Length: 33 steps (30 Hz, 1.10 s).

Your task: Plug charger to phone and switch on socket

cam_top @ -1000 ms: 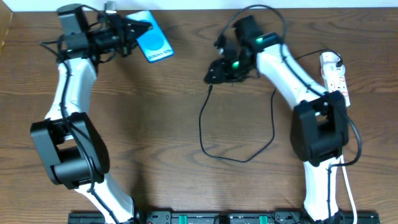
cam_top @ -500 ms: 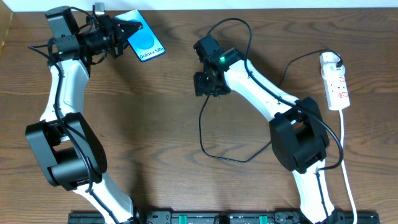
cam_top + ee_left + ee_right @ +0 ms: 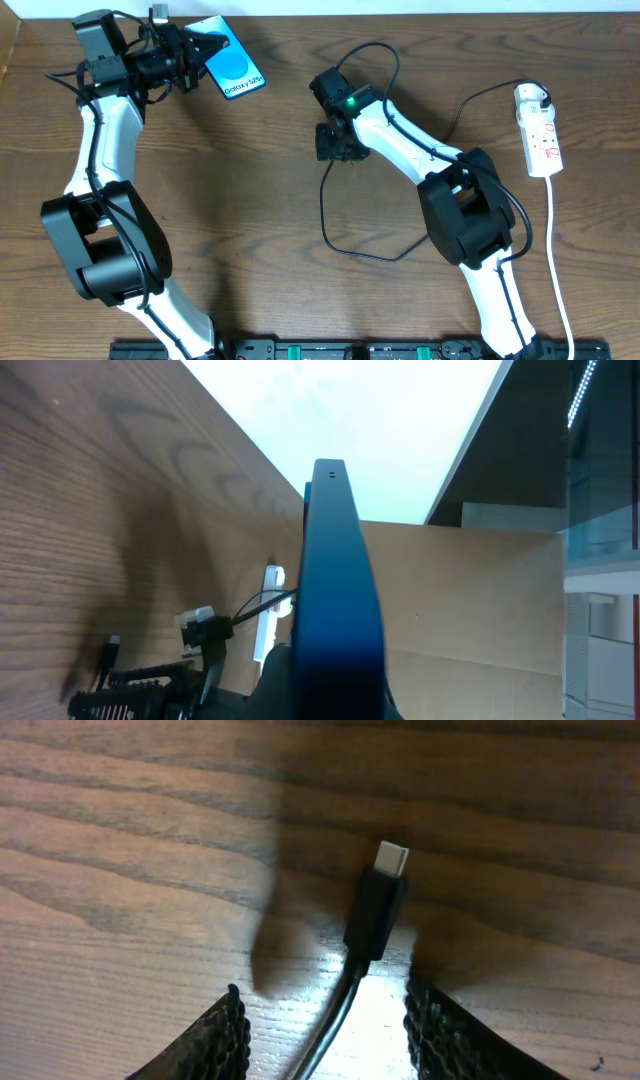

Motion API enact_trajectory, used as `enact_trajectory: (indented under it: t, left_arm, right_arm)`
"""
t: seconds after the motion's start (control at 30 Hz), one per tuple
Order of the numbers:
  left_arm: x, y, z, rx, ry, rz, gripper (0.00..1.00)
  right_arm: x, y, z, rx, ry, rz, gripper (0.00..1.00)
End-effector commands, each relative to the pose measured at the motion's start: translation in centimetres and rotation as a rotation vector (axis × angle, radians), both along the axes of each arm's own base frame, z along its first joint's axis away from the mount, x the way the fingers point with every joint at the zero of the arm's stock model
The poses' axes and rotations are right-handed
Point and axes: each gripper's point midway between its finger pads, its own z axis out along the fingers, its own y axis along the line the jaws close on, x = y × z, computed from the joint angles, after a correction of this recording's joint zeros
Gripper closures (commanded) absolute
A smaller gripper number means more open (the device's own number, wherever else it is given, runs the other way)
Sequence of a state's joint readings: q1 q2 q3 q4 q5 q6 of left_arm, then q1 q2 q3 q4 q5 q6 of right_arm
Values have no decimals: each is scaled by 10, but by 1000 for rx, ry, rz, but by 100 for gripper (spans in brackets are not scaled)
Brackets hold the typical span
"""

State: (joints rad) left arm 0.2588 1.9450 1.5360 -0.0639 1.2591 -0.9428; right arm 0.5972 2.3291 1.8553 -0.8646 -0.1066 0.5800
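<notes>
The right gripper (image 3: 322, 1020) has its jaws spread wide, one of the ribbed fingers (image 3: 215, 1040) on each side of the charger (image 3: 376, 910). The cable runs up between them and its silver tip (image 3: 391, 858) lies flat on the table (image 3: 250, 220), just past the fingertips. Nothing is gripped yet.

To do this pick-up well, the jaws should probably close on the stiff black connector body, not on the thin cable behind it. That means reaching slightly further forward and coming down until the pads nearly touch the wood. The tip should stay poking out in front, straight and bare, so it can meet the port.

At the far left, the left gripper (image 3: 200, 50) is pinching the phone (image 3: 235, 72). It is held tilted off the table, and from the left wrist it is seen edge-on. Its port cannot be made out, so the lining-up will need care.

The slack cable loops near the middle of the table. It then runs off to the socket (image 3: 538, 130) at the far right, where its plug end sits — well apart from both grippers.
</notes>
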Motion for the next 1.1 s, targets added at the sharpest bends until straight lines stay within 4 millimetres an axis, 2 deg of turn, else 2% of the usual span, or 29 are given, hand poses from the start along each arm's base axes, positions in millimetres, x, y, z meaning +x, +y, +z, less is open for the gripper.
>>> enact_trajectory:
  t: [0.0,0.17,0.37,0.57,0.67,0.77,0.83,0.93,1.07]
  left_arm:
    - [-7,-4,22,-12,-46,-37,93]
    - [-7,-4,22,-12,-46,-37,93]
    - [-7,-4,22,-12,-46,-37,93]
    - [-7,-4,22,-12,-46,-37,93]
    - [-7,-4,22,-12,-46,-37,92]
    - [-7,-5,22,-14,-44,-39,92]
    - [-8,-5,22,-16,-44,-43,93]
    - [-8,-5,23,-18,-44,-46,93]
    - [-9,-6,23,-21,-45,-50,93]
  right_arm:
    - [1,-4,-15,-37,6,-44,53]
    - [2,-11,-25,-88,0,-86,59]
    - [-1,-13,-38,-123,5,-83,75]
    - [-3,-14,-42,-138,11,-79,99]
    - [-3,-14,-42,-138,11,-74,99]
    - [-2,3,-32,-53,17,59,99]
    - [-1,17,-20,29,13,209,99]
    - [-2,32,1,158,12,381,99]
    - [-6,48,42,444,19,549,99]
